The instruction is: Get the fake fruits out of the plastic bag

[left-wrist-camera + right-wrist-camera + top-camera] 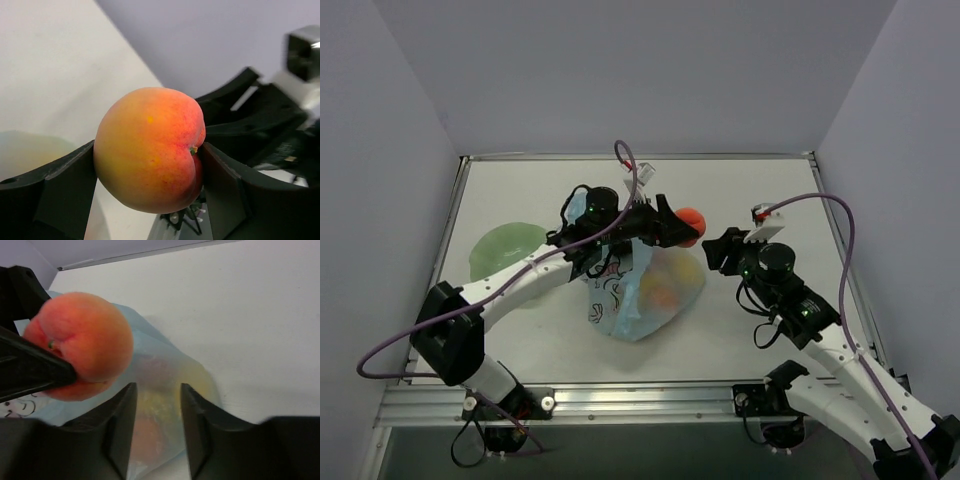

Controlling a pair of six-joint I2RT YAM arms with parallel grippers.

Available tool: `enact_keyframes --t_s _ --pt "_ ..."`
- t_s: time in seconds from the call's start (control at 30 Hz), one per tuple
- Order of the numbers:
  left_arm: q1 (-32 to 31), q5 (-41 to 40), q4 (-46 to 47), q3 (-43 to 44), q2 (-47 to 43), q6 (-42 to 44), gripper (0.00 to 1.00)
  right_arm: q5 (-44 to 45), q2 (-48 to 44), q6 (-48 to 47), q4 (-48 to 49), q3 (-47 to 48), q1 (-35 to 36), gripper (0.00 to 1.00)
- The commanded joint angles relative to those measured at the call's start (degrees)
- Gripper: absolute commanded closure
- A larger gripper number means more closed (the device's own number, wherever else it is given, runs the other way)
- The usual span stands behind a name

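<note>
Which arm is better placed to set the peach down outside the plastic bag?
Left. The left gripper clamps the peach above the plastic bag; the right gripper is empty, jaws apart, beside the bag.

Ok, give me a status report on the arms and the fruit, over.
Left gripper shut on the peach, held clear of the bag. Right gripper open, empty, facing it. More fruit inside the bag. Nothing seen in the way.

Beyond the parted right pincer, black fingers hold a peach-pink fruit before the plastic bag.
</note>
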Motion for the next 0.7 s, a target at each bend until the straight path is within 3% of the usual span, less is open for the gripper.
enact_keyframes --t_s 0.0,0.17,0.3,0.33,0.37,0.47,0.53,0.57,0.67 --pt "-0.32 4.84 9.05 3.93 -6.47 -3.30 0.84 -4.38 1.14 0.40 2.87 -1.74 0.07 0.57" --pt "2.48 0.20 2.47 -1.35 -21.49 0.64 0.85 -11.58 5.89 2.06 10.95 -2.09 0.07 0.40" --pt "5.04 -20.77 -18.21 -1.89 -33.54 8.37 0.84 -15.89 7.03 4.53 15.80 -2.80 0.59 0.21" --pt "5.13 -32.83 -22.55 -1.53 -36.69 10.73 0.84 -16.33 8.43 5.05 16.33 -2.80 1.29 0.18" --pt "5.57 -38.78 -28.42 -1.62 -38.03 10.93 0.83 -16.77 9.40 5.41 17.30 -2.36 1.82 0.14" --pt "7.24 -56.60 -32.87 -4.42 -42.69 11.46 0.83 -15.03 14.41 5.93 18.53 -1.22 5.84 0.09" --pt "10.57 -64.21 -33.93 -7.92 -45.49 9.72 0.83 -12.83 18.96 5.85 18.62 1.05 8.84 0.06" --pt "12.24 -67.29 -33.06 -9.25 -45.95 8.83 0.83 -11.25 20.55 5.59 17.14 2.29 12.16 0.05" --pt "22.07 -62.33 -31.98 -8.66 -42.36 6.81 0.81 -5.18 25.31 4.36 12.58 6.51 16.40 0.04"
